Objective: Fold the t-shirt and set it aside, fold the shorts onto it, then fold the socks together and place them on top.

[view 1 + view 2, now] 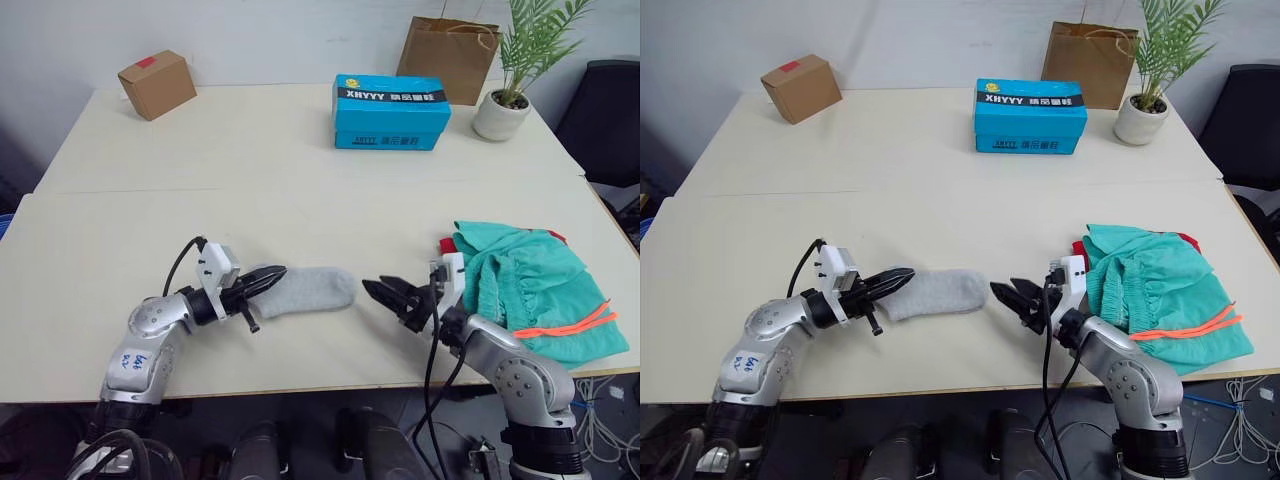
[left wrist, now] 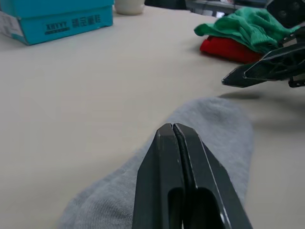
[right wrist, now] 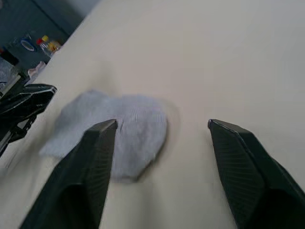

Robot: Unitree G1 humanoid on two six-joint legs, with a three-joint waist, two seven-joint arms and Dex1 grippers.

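Now the socks (image 1: 305,290) lie flat near the front edge of the surface (image 1: 300,180). Over their cuff end sits the left pincer (image 1: 262,283), its fingers pressed together with no cloth visibly between them. Just off the toe end, the right pincer (image 1: 385,291) is spread wide and apart from the fabric. Teal shorts (image 1: 535,290) lie heaped on the red t-shirt (image 2: 228,47) by the right edge. Between socks and blue box (image 1: 390,110) the surface is open.

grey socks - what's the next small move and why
Probably ease the right gripper forward to pinch the free toe end of the light grey knit socks: its fingers are open and apart from them, while the left gripper is shut at the other end.
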